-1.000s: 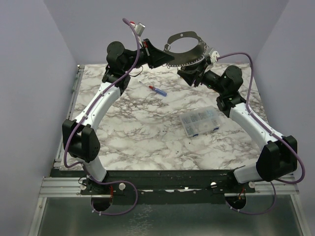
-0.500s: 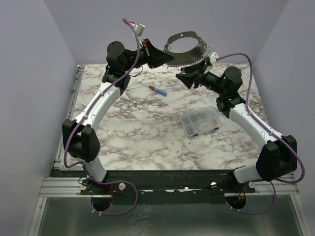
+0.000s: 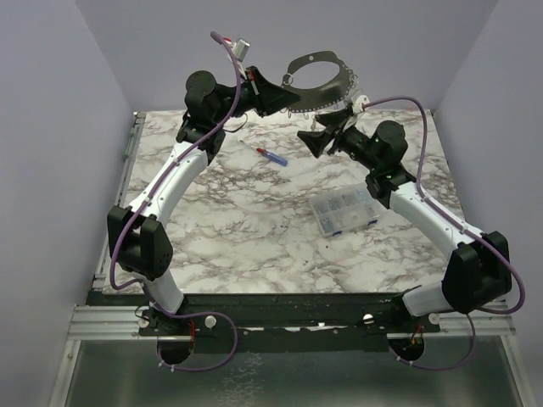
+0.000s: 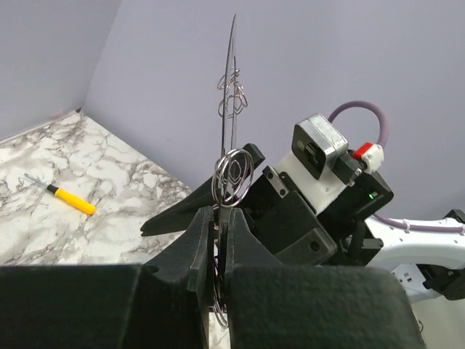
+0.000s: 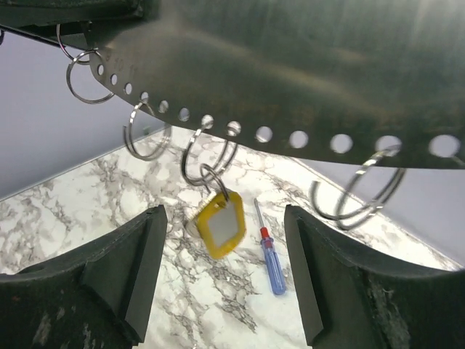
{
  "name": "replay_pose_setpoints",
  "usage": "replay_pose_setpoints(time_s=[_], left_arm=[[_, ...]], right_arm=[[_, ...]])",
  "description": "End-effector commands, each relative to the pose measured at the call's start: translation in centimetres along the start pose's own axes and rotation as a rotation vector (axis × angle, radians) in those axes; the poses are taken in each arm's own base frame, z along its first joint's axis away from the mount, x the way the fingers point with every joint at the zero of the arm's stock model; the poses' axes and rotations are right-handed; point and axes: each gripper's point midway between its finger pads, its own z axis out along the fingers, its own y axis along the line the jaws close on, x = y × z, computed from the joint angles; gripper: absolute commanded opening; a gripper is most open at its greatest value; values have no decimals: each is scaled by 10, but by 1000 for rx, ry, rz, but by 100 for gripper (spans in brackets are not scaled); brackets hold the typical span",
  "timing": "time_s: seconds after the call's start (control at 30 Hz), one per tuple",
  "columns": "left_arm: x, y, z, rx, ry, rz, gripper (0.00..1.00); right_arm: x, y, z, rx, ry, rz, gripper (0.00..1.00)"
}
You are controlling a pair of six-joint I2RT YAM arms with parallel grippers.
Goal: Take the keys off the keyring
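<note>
High over the table (image 3: 254, 229), the keyring (image 3: 331, 95) stands on edge

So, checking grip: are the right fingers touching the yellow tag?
Apart. Right wrist view: yellow tag hangs between open right fingers, marble visible each side.

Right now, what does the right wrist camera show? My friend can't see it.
A wide grey keyring band with a row of holes crosses the top; wire rings hang from it, one carrying a yellow key tag. Below, the right gripper is open over a marble table where a blue-and-red screwdriver lies.
</note>
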Motion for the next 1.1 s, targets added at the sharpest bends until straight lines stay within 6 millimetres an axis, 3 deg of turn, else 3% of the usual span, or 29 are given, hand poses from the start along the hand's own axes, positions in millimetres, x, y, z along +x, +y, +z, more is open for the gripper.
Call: replay_pose_setpoints(time_s=[0.0, 0.2, 0.5, 0.63, 0.83, 1.07], left_arm=[[-20, -16, 1, -20, -64, 41, 0], [-19, -14, -1, -34, -71, 42, 0], [-19, -11, -4, -56, -78, 47, 0], [-14, -5, -8, -86, -63, 46, 0], [3, 23, -18, -192, -29, 6, 1], [20, 37, -27, -221, 9, -8, 4]], right_arm=[[-6, -13, 0, 129, -15, -52, 73], [-15, -23, 4, 185, -46, -63, 63], [-14, -21, 0, 172, -37, -127, 25], [-25, -13, -3, 136, -56, -151, 1], [-42, -5, -7, 105, -76, -194, 1], [-30, 7, -12, 32, 0, -209, 0]])
